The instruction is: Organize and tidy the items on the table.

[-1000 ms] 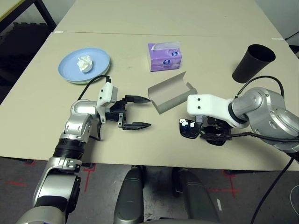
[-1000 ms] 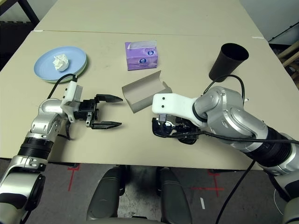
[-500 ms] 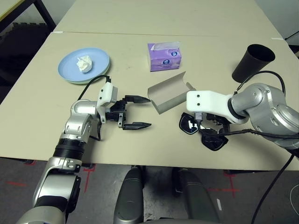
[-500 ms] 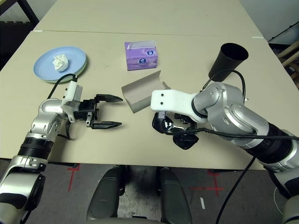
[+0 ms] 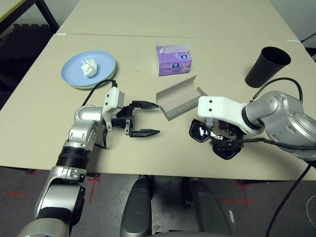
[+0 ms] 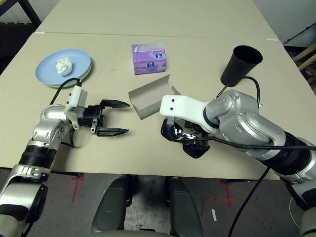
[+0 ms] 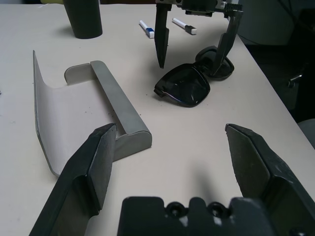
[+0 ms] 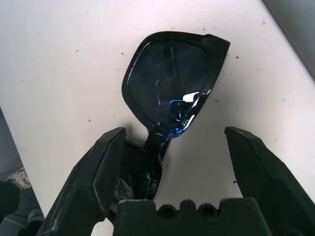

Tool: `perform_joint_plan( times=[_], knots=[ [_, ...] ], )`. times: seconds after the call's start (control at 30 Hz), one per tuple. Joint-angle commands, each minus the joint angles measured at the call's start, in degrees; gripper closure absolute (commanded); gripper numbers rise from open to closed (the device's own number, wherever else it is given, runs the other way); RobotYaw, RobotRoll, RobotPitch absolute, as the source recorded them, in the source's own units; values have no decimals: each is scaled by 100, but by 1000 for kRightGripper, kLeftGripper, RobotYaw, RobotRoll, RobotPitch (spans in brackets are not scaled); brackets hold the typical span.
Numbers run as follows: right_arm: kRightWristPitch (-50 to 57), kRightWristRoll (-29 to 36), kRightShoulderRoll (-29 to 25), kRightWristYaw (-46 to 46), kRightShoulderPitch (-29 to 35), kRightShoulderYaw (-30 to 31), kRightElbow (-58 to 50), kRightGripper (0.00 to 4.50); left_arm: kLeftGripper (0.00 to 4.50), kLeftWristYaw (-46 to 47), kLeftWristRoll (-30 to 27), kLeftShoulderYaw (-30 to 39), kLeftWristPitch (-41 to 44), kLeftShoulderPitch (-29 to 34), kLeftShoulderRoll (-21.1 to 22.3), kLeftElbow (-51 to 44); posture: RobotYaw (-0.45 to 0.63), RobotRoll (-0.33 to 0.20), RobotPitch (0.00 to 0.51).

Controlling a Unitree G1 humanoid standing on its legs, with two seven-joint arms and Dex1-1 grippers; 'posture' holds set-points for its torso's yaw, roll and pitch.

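Note:
Black sunglasses [image 5: 201,132] lie on the beige table [image 5: 148,158] near its front edge. My right gripper [image 8: 174,132] stands open over them, one finger on each side of the bridge, gripping nothing. To their left lies the open grey glasses case [image 5: 180,98]. My left gripper [image 5: 157,118] is open and empty, pointing at the case from the left. A crumpled white tissue wad [image 5: 89,66] sits on the pale blue plate [image 5: 74,74], which rests on a green plate whose rim [image 5: 101,83] peeks out. A blue-and-white pen [image 7: 146,29] lies beyond the sunglasses.
A purple tissue box [image 5: 174,59] stands behind the case. At the right stands a black cup [image 5: 266,66]. A second pen [image 7: 183,26] lies near the first. Another table [image 5: 173,15] adjoins at the back.
The right wrist has shifted slightly over the sunglasses, which have swung so that a second lens shows toward the table's front. The left arm has not moved.

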Motion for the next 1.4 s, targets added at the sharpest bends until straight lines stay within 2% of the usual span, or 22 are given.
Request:
perform_joint_plan(
  times=[0.03,0.17,0.3,0.33,0.57,0.8,0.87,1.07,1.4],
  knots=[
    [101,175,-93,-83,-52,130,-156,646,0,-27,74,-118,-40,21,-1,28,126,0,232],
    [81,276,-129,-184,-69,170,-145,2069,0,-25,79,-119,-41,23,2,32,127,0,232],
    [16,359,-154,-247,-123,186,-117,3709,0,-25,80,-118,-30,33,9,27,127,0,230],
    [-11,378,-165,-254,-147,186,-104,3953,0,-25,80,-118,-29,35,10,29,127,0,230],
    [-444,483,-396,-94,-520,69,134,4031,0,-28,88,-130,-29,24,0,55,117,0,221],
    [-1373,494,-587,201,-981,-204,572,4346,0,-28,88,-132,-42,0,-15,77,119,0,217],
    [-1595,479,-579,259,-988,-277,646,4480,0,-18,86,-123,-39,-2,-7,72,119,0,217],
    [-2291,467,-524,505,-1002,-474,890,4480,0,237,79,-16,33,57,55,-40,131,0,215],
    [-4367,56,-148,985,-1334,-469,2108,4480,0,1071,-84,320,495,569,228,-890,229,0,217]
  ],
)
